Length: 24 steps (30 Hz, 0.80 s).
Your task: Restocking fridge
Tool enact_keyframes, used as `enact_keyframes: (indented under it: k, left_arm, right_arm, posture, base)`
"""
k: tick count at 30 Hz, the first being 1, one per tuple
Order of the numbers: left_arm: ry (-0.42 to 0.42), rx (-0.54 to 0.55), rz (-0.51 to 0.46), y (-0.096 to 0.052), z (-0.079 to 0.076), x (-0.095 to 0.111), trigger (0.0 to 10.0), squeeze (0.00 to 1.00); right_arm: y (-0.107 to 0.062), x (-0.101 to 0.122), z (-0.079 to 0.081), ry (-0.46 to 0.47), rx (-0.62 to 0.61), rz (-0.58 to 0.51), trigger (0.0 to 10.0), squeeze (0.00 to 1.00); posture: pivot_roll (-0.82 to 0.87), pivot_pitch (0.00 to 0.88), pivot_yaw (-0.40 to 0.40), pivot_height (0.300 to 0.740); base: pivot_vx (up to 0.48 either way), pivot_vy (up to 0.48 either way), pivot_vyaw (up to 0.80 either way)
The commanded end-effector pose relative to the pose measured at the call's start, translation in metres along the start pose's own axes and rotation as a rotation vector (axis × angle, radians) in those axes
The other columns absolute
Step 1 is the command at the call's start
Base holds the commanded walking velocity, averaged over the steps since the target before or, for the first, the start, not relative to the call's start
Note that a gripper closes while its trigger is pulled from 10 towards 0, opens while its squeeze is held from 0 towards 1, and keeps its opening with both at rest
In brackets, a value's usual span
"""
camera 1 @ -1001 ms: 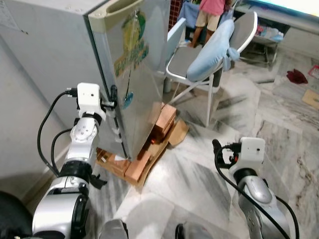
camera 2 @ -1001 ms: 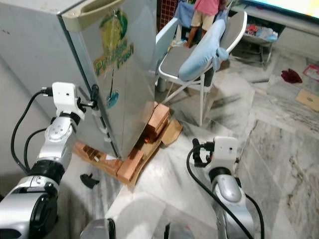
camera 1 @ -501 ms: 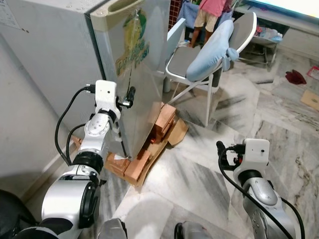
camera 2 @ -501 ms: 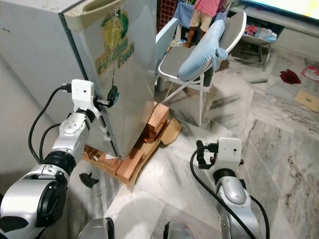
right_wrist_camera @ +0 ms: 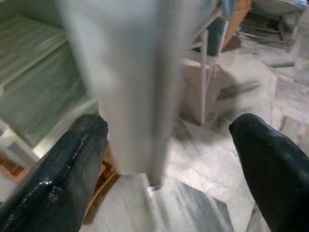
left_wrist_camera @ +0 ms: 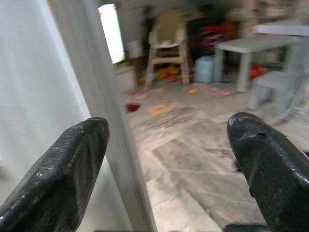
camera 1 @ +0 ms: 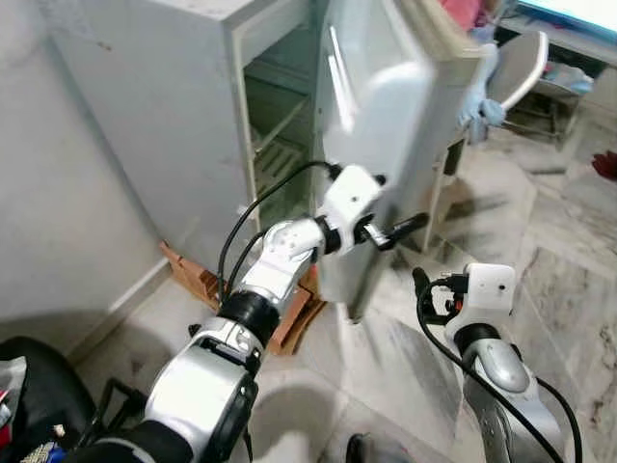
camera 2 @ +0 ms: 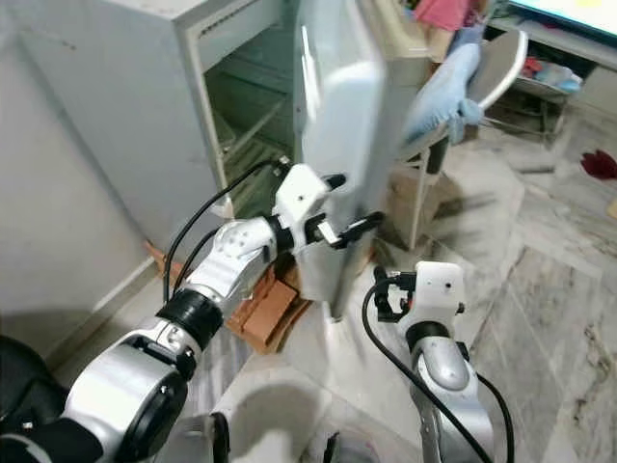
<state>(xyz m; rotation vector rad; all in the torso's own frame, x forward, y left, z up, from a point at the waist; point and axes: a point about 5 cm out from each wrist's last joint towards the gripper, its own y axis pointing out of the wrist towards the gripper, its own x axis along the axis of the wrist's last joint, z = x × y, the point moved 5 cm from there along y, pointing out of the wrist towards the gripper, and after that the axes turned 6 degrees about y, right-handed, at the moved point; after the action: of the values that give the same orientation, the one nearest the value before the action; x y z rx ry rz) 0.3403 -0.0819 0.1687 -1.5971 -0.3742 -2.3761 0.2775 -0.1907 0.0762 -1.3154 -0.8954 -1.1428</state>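
Observation:
The grey fridge [camera 1: 145, 96] stands with its door [camera 1: 376, 125] swung wide, blurred by motion. Wire shelves [camera 1: 280, 145] show inside the cabinet, and I see nothing on them. My left gripper [camera 1: 390, 204] is open at the door's lower free edge, one finger on either side of it. In the left wrist view the door edge [left_wrist_camera: 91, 96] passes just inside one of the spread fingertips [left_wrist_camera: 58, 179]. My right gripper [camera 1: 424, 289] hangs low in front of the door, open and holding nothing. Its wrist view looks at the door edge [right_wrist_camera: 130, 82] and the shelves.
Bricks [camera 1: 289, 318] prop up the fridge base on the marble floor. A folding chair with a blue cushion [camera 1: 511, 68] stands behind the door, and a person [camera 2: 443, 14] is beyond it. A wall runs along the left. A black object [camera 1: 29, 386] sits at the bottom left.
The fridge door was shut and now stands wide open. My left gripper has swung right with the door's edge. The view has shifted too. The right arm has barely moved.

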Motion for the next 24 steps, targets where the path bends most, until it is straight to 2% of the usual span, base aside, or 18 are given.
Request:
enact_keyframes:
  k: [1, 3, 6, 8, 9, 10, 12, 13, 14, 16, 17, 20, 22, 24]
  left_arm:
    - [-0.124, -0.128, -0.219, 0.056, -0.071, 0.055, 10.0, 0.00]
    - [-0.104, -0.085, -0.178, 0.047, -0.057, 0.042, 10.0, 0.00]
    - [-0.110, 0.047, -0.085, 0.021, -0.023, 0.011, 10.0, 0.00]
    - [-0.085, 0.166, 0.035, -0.022, 0.004, -0.026, 10.0, 0.00]
    - [-0.086, 0.183, 0.050, -0.029, 0.008, -0.031, 10.0, 0.00]
    - [-0.086, 0.239, 0.090, -0.048, 0.017, -0.044, 10.0, 0.00]
    - [-0.085, 0.297, 0.124, -0.066, 0.026, -0.054, 10.0, 0.00]
    - [-0.113, 0.380, 0.160, -0.085, 0.035, -0.065, 10.0, 0.00]
    - [-0.121, 0.399, 0.168, -0.088, 0.037, -0.067, 10.0, 0.00]
    - [-0.140, 0.521, 0.212, -0.116, 0.048, -0.080, 10.0, 0.00]
    - [-0.151, 0.560, 0.225, -0.123, 0.050, -0.084, 10.0, 0.00]
    - [-0.173, 0.667, 0.259, -0.148, 0.052, -0.092, 10.0, 0.00]
    - [-0.162, 0.689, 0.281, -0.156, 0.051, -0.096, 10.0, 0.00]
    - [-0.186, 0.761, 0.315, -0.174, 0.053, -0.103, 10.0, 0.00]
  right_arm:
    - [0.000, -0.002, -0.003, 0.000, -0.013, 0.004, 10.0, 0.00]
    - [0.000, -0.002, -0.002, 0.004, -0.014, 0.003, 10.0, 0.00]
    - [0.001, -0.004, -0.001, 0.009, -0.013, 0.004, 10.0, 0.00]
    - [0.002, -0.005, 0.003, 0.015, -0.009, 0.001, 10.0, 0.00]
    - [0.003, -0.005, 0.003, 0.016, -0.008, 0.001, 10.0, 0.00]
    - [0.004, -0.007, 0.005, 0.021, -0.004, 0.005, 10.0, 0.00]
    - [0.005, -0.009, 0.007, 0.027, 0.001, 0.012, 10.0, 0.00]
    - [0.006, -0.010, 0.008, 0.026, 0.006, 0.016, 10.0, 0.00]
    - [0.007, -0.010, 0.008, 0.025, 0.007, 0.017, 10.0, 0.00]
    - [0.010, -0.011, 0.011, 0.025, 0.016, 0.018, 10.0, 0.00]
    - [0.010, -0.011, 0.012, 0.025, 0.018, 0.017, 10.0, 0.00]
    - [0.013, -0.009, 0.015, 0.023, 0.026, 0.010, 10.0, 0.00]
    - [0.014, -0.009, 0.015, 0.023, 0.027, 0.009, 10.0, 0.00]
    - [0.014, -0.010, 0.016, 0.025, 0.028, 0.008, 10.0, 0.00]
  posture:
    - [-0.15, 0.082, 0.000, 0.740]
    - [-0.13, 0.081, 0.001, 0.740]
    - [-0.12, 0.081, 0.001, 0.740]
    - [-0.10, 0.081, -0.002, 0.740]
    - [-0.10, 0.081, -0.002, 0.740]
    - [-0.08, 0.080, -0.005, 0.740]
    - [-0.08, 0.078, -0.005, 0.740]
    - [-0.07, 0.074, -0.008, 0.740]
    - [-0.07, 0.074, -0.008, 0.740]
    - [-0.07, 0.072, -0.011, 0.740]
    - [-0.07, 0.071, -0.013, 0.740]
    - [-0.08, 0.071, -0.013, 0.740]
    - [-0.08, 0.071, -0.013, 0.740]
    - [-0.08, 0.065, -0.012, 0.740]
  base:
    - [0.000, 0.000, 0.00]
    - [0.000, 0.000, 0.00]
    - [0.000, 0.000, 0.00]
    - [0.000, -0.394, 0.00]
    - [0.000, -0.472, 0.00]
    - [0.000, -0.472, 0.00]
    - [0.000, -0.472, 0.00]
    - [0.000, -0.472, 0.00]
    - [0.000, -0.472, 0.00]
    - [0.000, -0.472, -0.80]
    - [0.000, -0.469, -0.80]
    - [0.000, -0.469, -0.80]
    - [0.000, -0.469, -0.80]
    - [0.000, -0.469, -0.80]
